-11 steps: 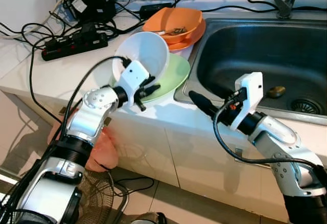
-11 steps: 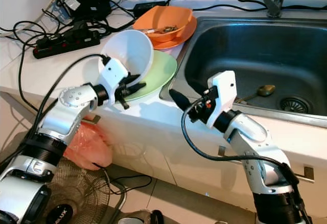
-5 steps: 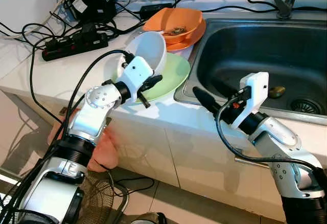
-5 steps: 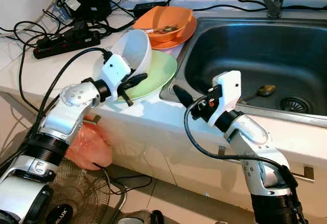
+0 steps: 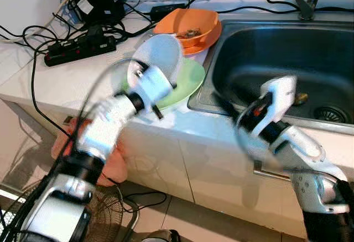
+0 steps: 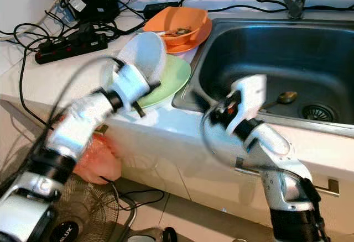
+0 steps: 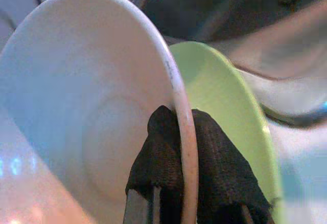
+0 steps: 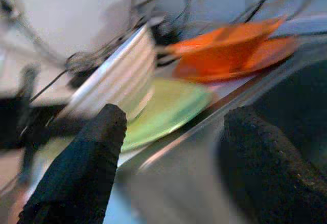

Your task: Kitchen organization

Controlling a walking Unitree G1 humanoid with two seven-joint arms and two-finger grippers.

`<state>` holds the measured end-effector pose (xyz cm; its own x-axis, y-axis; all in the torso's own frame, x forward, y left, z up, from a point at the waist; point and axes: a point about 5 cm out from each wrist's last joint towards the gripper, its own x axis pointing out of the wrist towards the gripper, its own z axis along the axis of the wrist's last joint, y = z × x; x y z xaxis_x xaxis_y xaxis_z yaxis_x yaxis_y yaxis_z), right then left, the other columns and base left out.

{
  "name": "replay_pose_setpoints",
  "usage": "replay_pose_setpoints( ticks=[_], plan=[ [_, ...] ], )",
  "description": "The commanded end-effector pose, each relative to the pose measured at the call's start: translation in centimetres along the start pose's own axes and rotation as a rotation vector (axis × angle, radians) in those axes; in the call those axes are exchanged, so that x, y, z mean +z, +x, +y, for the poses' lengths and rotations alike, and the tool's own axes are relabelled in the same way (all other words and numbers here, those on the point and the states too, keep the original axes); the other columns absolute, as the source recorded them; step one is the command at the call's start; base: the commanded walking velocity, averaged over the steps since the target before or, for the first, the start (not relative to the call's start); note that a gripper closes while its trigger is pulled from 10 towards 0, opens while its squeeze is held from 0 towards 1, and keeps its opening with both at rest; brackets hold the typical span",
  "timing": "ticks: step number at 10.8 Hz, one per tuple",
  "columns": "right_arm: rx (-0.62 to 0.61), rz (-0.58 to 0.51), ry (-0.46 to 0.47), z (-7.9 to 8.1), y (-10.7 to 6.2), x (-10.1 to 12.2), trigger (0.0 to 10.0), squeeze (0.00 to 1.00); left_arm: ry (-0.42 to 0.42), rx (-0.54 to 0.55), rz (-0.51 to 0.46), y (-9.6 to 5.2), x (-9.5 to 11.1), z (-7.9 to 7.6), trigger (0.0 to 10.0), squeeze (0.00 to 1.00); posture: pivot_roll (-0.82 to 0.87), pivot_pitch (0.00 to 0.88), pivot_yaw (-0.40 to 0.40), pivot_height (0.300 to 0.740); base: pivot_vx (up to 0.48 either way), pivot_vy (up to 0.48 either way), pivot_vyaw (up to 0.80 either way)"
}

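My left claw (image 7: 176, 183) pinched the rim of the white bowl (image 5: 157, 59), one finger inside and one outside, holding it tipped on edge over the green plate (image 5: 185, 84) on the tabletop (image 5: 66, 76), beside the sink (image 5: 287, 59). I judged the bowl rigid, smooth, slippery and breakable, light enough for a rim grip, though prone to swing if held so far from its middle. My right claw (image 8: 168, 147) hung spread, holding nothing, at the sink's near edge.
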<state>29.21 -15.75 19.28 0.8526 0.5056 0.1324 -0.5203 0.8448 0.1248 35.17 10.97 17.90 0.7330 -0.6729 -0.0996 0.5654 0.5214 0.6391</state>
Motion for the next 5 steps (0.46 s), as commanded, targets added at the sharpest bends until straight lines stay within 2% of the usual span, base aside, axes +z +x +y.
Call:
replay_pose_setpoints(
  ticks=[1, 2, 3, 5],
  plan=[
    [-0.045, -0.061, 0.006, -0.4, 0.2, 0.9, 10.0, 0.0, 0.088, 0.001, 0.0, -0.3, -0.1, -0.3, 0.0, 0.0, 0.13, 0.087, 0.19, 0.74, 0.0, 0.0, 0.0],
    [-0.122, -0.123, 0.011, -1.3, 0.3, 1.7, 10.0, 0.0, 0.136, 0.009, -0.027, -0.1, 0.2, -0.4, 0.0, 0.0, 0.13, 0.086, 0.188, 0.74, 0.0, 0.0, 0.0],
    [-0.151, -0.145, 0.018, -1.6, 0.4, 2.1, 10.0, 0.0, 0.131, 0.018, -0.028, 0.2, 0.0, -0.5, 0.0, 0.0, 0.13, 0.086, 0.188, 0.74, 0.0, 0.0, 0.0],
    [-0.17, -0.166, 0.044, -1.8, 0.6, 2.3, 10.0, 0.0, 0.281, 0.105, -0.11, 0.5, 1.5, 0.2, 0.0, 0.0, 0.14, 0.084, 0.189, 0.74, 0.0, 0.0, 0.0]
  ],
)
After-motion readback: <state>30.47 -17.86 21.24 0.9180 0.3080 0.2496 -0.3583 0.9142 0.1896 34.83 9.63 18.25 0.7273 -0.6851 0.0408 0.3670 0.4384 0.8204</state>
